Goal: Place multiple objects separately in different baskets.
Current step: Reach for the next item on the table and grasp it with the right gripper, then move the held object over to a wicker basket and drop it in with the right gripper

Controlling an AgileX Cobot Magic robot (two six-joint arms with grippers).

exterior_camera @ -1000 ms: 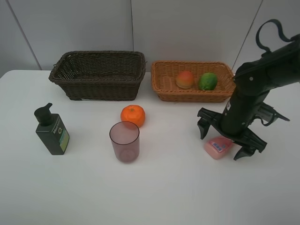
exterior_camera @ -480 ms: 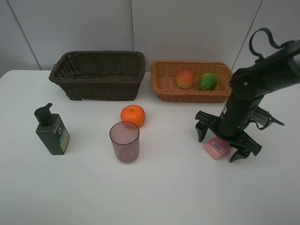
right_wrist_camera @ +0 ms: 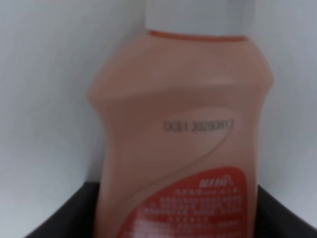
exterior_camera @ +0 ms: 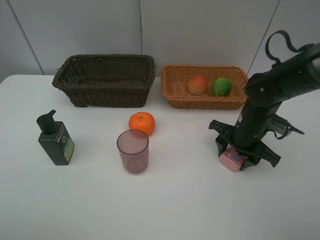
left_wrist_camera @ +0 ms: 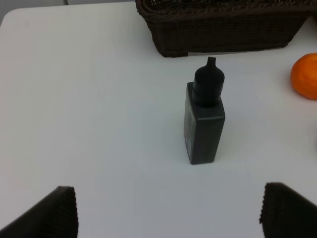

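My right gripper (exterior_camera: 234, 157) is shut on the small pink bottle (exterior_camera: 231, 160), which lies on the white table at the right. In the right wrist view the bottle (right_wrist_camera: 181, 129) fills the frame between the dark fingers (right_wrist_camera: 64, 213). My left gripper (left_wrist_camera: 168, 213) is open and empty, some way short of the dark green pump bottle (left_wrist_camera: 204, 119); it is out of the high view. The pump bottle (exterior_camera: 56, 141) stands at the left. The tangerine (exterior_camera: 141, 123) and mauve cup (exterior_camera: 133, 151) sit mid-table. The peach (exterior_camera: 197, 84) and green fruit (exterior_camera: 221, 86) lie in the light basket (exterior_camera: 200, 102).
The dark brown basket (exterior_camera: 107, 93) stands at the back left, beside the light one, with nothing visible in it. It also shows in the left wrist view (left_wrist_camera: 223, 34), with the tangerine (left_wrist_camera: 306, 76) at the edge of that view. A grey wall rises behind the table.
My right gripper's jaws, wide open over the pink bottle before, have come down and closed onto it. The other objects have not moved.
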